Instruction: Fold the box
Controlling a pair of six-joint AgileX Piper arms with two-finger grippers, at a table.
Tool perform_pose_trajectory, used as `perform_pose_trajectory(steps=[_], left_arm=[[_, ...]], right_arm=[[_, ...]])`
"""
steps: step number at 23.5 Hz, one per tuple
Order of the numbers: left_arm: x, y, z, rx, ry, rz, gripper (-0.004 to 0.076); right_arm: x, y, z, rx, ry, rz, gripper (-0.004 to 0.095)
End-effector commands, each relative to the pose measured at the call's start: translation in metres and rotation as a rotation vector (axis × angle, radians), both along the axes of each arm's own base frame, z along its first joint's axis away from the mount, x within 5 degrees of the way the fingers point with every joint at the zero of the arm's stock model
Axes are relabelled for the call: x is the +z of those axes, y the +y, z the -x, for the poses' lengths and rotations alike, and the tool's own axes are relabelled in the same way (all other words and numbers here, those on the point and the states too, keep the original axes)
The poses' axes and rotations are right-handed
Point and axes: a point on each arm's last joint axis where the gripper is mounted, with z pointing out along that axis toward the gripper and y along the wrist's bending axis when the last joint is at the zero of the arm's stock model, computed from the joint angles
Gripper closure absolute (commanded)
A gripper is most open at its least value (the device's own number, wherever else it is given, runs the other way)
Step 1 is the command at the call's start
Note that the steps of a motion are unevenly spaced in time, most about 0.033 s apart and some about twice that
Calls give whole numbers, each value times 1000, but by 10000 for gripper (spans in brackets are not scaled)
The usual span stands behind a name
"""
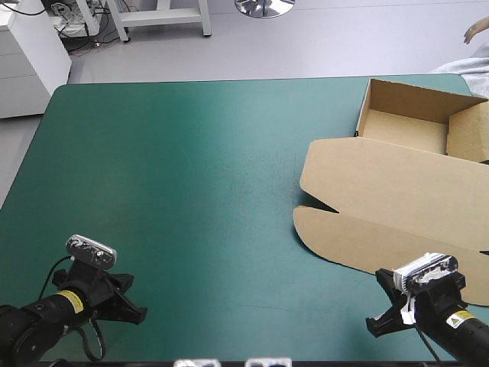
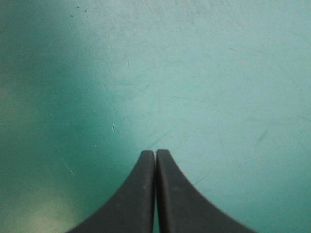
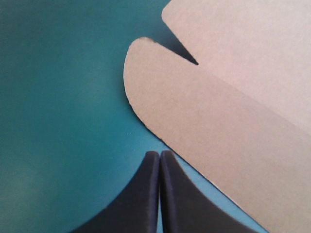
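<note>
The brown box (image 1: 397, 191) lies at the table's right side as an open tray with raised walls at the far right (image 1: 405, 126) and its lid flat toward the near edge. Its rounded front flap (image 3: 204, 116) sits just ahead of my right gripper (image 3: 160, 154), which is shut and holds nothing, hovering over the teal-green cover beside the flap's edge. In the high view the right gripper (image 1: 386, 317) is at the near right. My left gripper (image 2: 155, 153) is shut over bare cover, at the near left of the table (image 1: 122, 302), far from the box.
A person's hand (image 1: 475, 30) shows beyond the table's far right corner, off the table top. The teal-green cover (image 1: 183, 176) stretches open across the left and middle.
</note>
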Motion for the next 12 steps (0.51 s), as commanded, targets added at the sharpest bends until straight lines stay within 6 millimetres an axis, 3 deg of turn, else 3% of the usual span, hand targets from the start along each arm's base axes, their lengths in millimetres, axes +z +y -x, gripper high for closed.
perform_pose_trajectory(steps=[1,3,12], left_arm=[[7,-2,-2,-1,-41,37,734],[6,-2,-2,-7,-38,29,734],[-7,-1,1,-9,19,5,734]], right_arm=[[-1,0,-4,-11,-16,-28,925],[-9,0,-5,-13,10,-27,925],[-9,-1,-5,-19,5,-30,925]])
